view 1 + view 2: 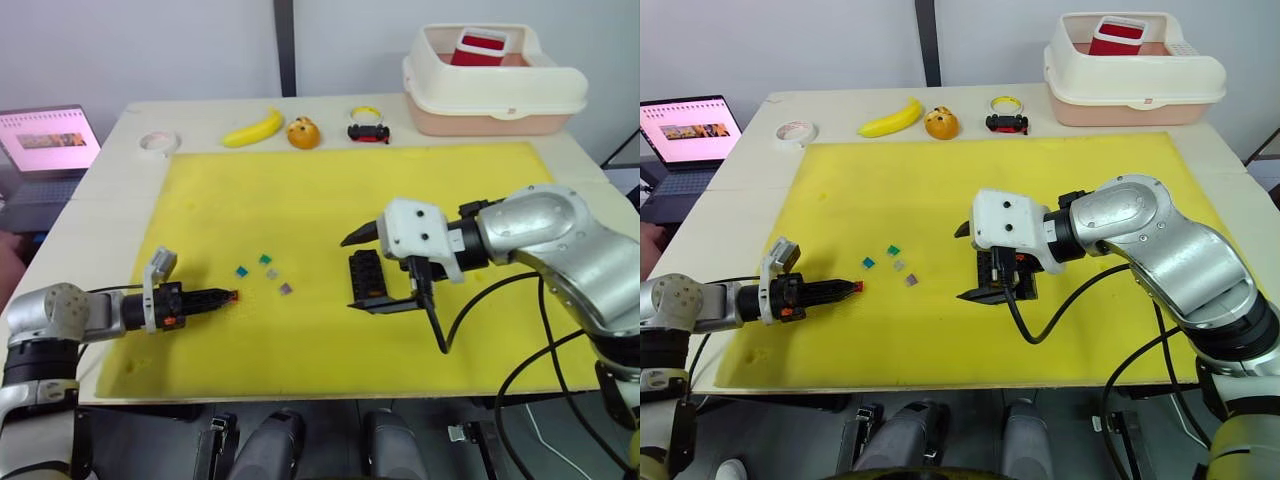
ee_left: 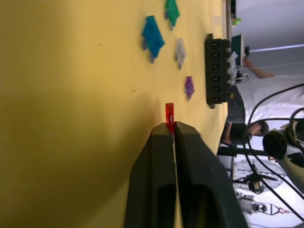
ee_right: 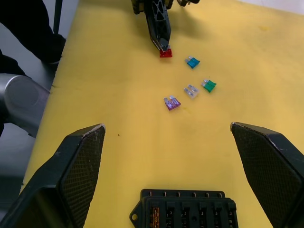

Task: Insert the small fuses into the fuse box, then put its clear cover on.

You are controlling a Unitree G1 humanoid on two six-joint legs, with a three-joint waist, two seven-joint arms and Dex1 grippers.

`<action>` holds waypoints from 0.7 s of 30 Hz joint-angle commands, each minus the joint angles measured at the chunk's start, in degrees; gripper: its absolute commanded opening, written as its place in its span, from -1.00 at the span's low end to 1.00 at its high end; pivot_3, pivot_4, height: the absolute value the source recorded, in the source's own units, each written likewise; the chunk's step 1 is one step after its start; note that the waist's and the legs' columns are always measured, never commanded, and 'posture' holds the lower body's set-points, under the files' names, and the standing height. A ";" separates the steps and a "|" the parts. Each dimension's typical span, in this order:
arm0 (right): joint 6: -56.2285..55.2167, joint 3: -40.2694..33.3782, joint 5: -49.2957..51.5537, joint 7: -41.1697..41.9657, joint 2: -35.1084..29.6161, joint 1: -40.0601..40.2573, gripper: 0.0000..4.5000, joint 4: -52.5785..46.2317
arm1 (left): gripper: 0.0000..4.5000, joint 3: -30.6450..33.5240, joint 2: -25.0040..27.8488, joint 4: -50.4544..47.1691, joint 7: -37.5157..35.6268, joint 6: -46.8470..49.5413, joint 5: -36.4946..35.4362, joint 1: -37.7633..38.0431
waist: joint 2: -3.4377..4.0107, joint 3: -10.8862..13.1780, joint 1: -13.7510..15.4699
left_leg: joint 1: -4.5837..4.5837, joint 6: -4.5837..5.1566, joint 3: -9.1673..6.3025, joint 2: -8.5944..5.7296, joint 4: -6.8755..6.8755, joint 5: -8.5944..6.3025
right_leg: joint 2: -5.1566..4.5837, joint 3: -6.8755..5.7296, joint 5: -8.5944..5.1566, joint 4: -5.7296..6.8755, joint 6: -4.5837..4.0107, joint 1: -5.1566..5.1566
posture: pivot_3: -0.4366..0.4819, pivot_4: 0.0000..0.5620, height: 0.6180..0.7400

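The left gripper (image 2: 172, 130) pinches a red fuse (image 2: 169, 114), which points toward the fuse box (image 1: 366, 276). The right gripper (image 3: 168, 142) hangs wide over the box, whose long axis runs away from the robot.

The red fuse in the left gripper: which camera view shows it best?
The left wrist view: the red fuse stands pinched between the shut fingertips of the left gripper. The right wrist view shows it small, from above. Both eye views show just a red speck.

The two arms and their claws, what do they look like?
Both arms have silver-grey rounded shells. The right claw sits on a white block-shaped wrist housing, with black fingers whose inner pads show a mesh texture; black cables loop under it. The left claw has slim black fingers, orange marks and a small grey-white wrist module.
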 commanded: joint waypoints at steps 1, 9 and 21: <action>0.01 -0.88 0.21 0.03 0.03 -1.14 1.00 -1.22 | -0.99 -0.03 -0.34 0.29 0.98 -1.43 0.74 0.83 | 0.00 0.00 0.02 | 0.00 0.00 0.00 0.00 0.00 0.00 | 0.00 0.00 0.00 0.00 0.00 0.00 | -0.05 -0.47 1.00; 1.63 -1.94 1.90 -0.95 1.12 -0.57 1.00 -1.60 | -0.99 2.53 -0.96 -2.40 1.19 -0.47 -2.14 -1.38 | 0.00 0.00 0.07 | 0.00 0.00 0.00 0.00 0.00 0.00 | 0.00 0.00 0.00 0.00 0.00 0.00 | -0.05 -0.47 1.00; 39.06 -28.87 29.65 -25.16 22.06 -3.51 1.00 4.14 | -0.99 17.37 -18.36 -16.02 16.19 8.86 -19.29 -18.01 | -0.28 -0.05 -0.30 | -0.13 -0.02 -0.16 0.02 0.05 0.01 | 0.06 0.05 0.04 -0.11 -0.04 0.01 | -0.05 -0.47 1.00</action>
